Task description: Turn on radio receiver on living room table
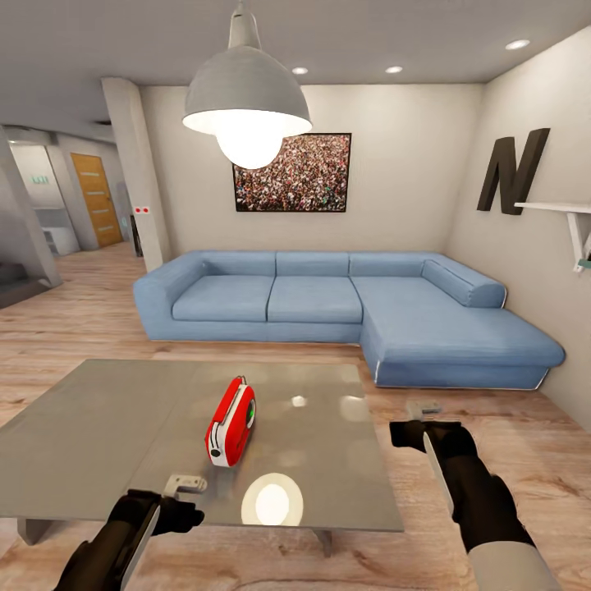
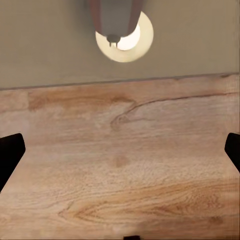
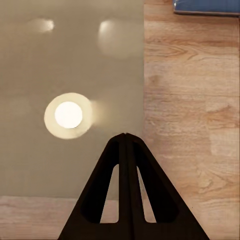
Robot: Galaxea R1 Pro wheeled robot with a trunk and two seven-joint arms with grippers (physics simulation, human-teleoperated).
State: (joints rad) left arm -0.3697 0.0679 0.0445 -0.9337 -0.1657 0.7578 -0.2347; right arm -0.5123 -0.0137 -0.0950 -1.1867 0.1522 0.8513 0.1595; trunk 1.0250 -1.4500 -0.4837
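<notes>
The red radio receiver (image 1: 231, 421) with white sides stands upright near the middle of the glossy grey table (image 1: 90, 427), its dial face turned toward the right. My left gripper (image 1: 187, 484) hovers over the table's near edge, a short way in front of the radio. In the left wrist view its fingers (image 2: 10, 155) stand far apart, so it is open and empty. My right gripper (image 1: 424, 408) hangs just off the table's right edge, to the right of the radio. Its fingers (image 3: 116, 165) meet at their tips, so it is shut on nothing.
A blue L-shaped sofa (image 1: 328, 304) runs behind the table and along the right wall. A white dome pendant lamp (image 1: 246, 107) hangs over the table, mirrored in its top (image 3: 68, 115). A dark letter N (image 1: 513, 171) and a white shelf (image 1: 566, 209) are on the right wall. Wood floor (image 1: 509, 427) surrounds the table.
</notes>
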